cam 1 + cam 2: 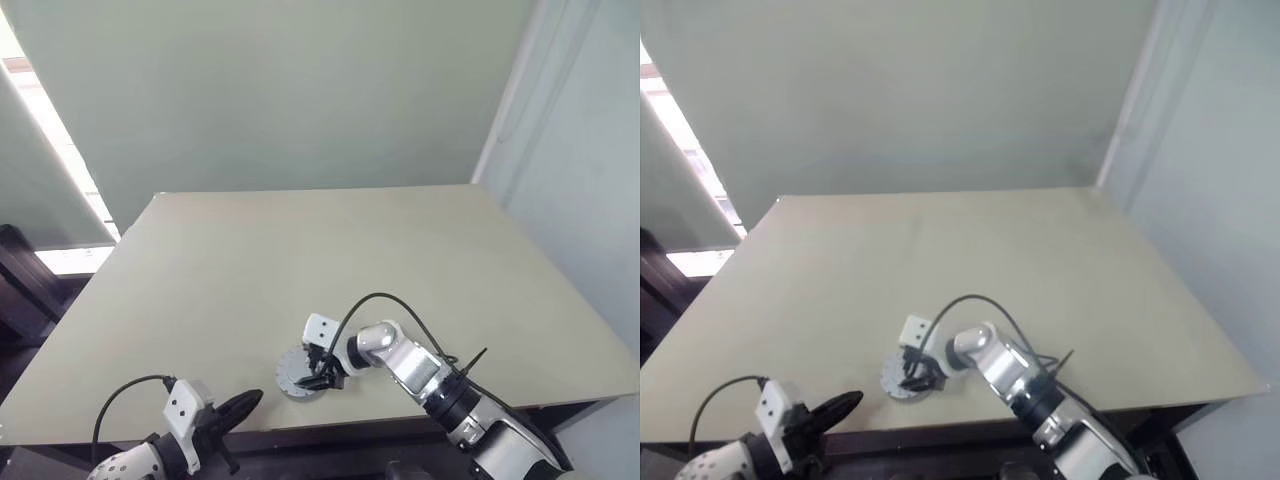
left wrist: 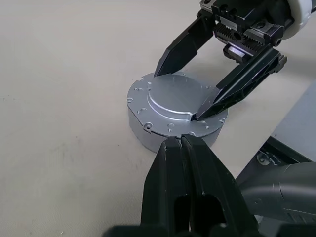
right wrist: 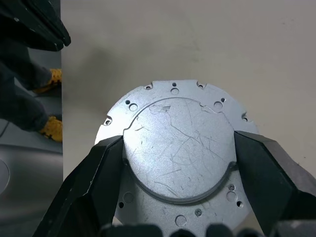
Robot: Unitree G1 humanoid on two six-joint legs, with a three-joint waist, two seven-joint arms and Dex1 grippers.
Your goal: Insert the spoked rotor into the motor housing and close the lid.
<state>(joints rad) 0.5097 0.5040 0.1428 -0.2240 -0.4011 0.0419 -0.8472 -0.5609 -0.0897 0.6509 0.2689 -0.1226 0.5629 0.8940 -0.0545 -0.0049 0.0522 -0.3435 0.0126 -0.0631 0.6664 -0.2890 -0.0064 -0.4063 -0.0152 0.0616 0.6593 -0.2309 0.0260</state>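
The motor housing [image 1: 293, 374] stands near the table's front edge, a squat silver casing with a closed face up: a holed flange around a raised round plate [image 3: 177, 143]. Its windings are hidden. My right gripper [image 1: 318, 377] reaches over it from the right and points down at it. Its two black fingers [image 3: 98, 173] press against opposite sides of the raised plate. My left gripper [image 1: 245, 403] is shut on nothing, just left of the housing at the table's front edge, tips aimed at the housing's side wall [image 2: 148, 133]. The spoked rotor is out of view, and the lid is closed on the housing.
The beige table [image 1: 300, 250] stretches bare behind the housing, up to a pale wall. Its front edge [image 1: 330, 425] runs just behind both wrists. A black cable [image 1: 400, 305] loops up from my right wrist.
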